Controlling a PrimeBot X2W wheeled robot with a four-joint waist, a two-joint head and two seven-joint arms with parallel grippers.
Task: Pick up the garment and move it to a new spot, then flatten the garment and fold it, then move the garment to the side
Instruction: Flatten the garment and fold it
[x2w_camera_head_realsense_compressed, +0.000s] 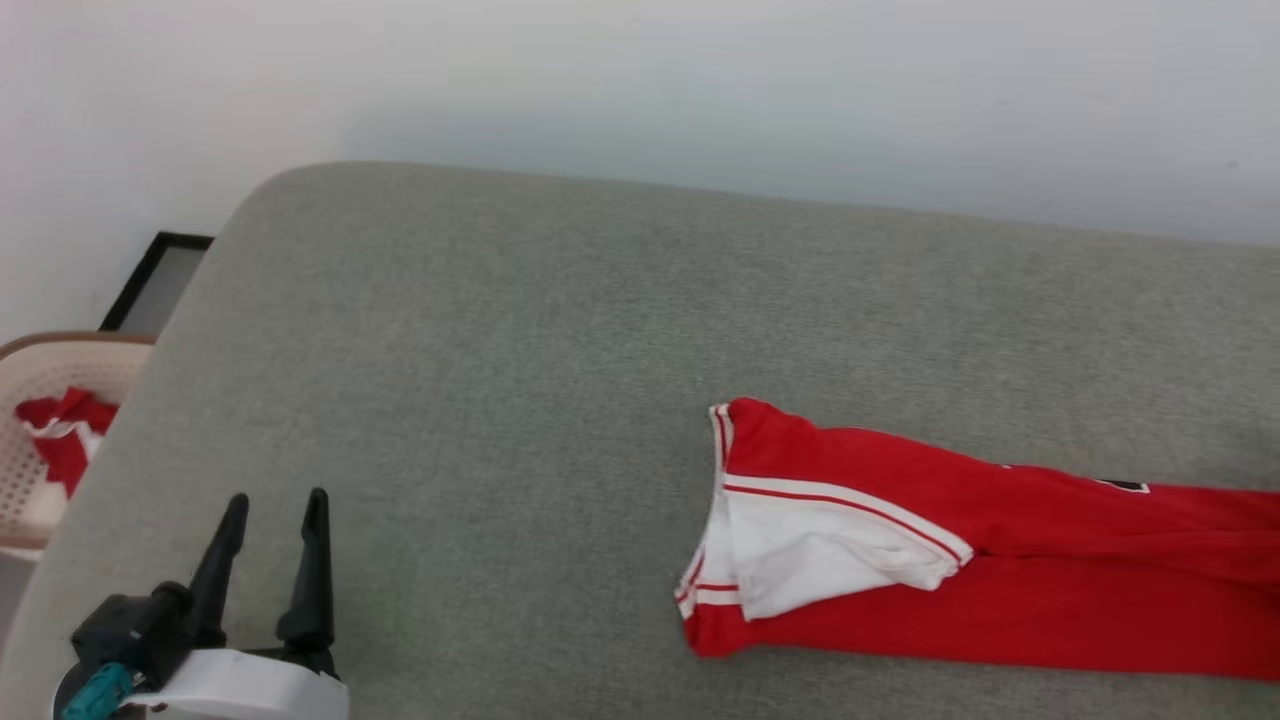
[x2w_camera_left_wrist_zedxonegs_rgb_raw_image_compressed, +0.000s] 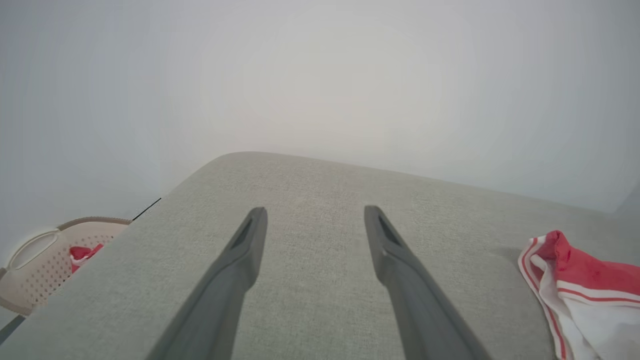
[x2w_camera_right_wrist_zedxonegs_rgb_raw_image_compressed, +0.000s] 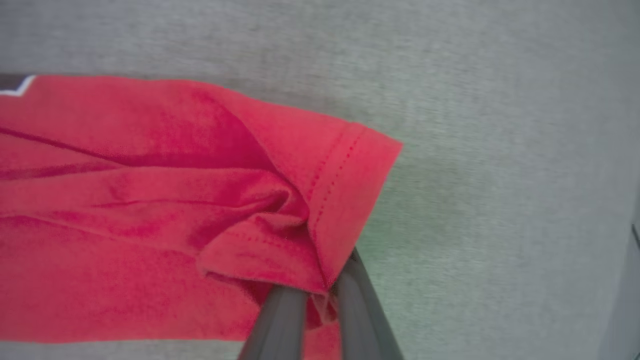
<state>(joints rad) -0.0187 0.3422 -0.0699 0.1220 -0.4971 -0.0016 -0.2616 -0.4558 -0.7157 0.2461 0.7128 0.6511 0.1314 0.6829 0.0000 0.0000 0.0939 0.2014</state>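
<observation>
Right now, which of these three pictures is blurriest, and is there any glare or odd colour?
Right wrist view is softest: the garment sits so close its folds smear, and a greenish tint marks the grey cushion beside the right gripper. Left wrist view: the wall washes to pale haze, corners darken. Head view: even light, faint shadows, no glare.

Left idle, right pinching.
left gripper (x2w_camera_head_realsense_compressed: 278, 495) fingers spread wide; right gripper (x2w_camera_right_wrist_zedxonegs_rgb_raw_image_compressed: 320, 300) fingers clamped on garment (x2w_camera_right_wrist_zedxonegs_rgb_raw_image_compressed: 150, 200) hem.
</observation>
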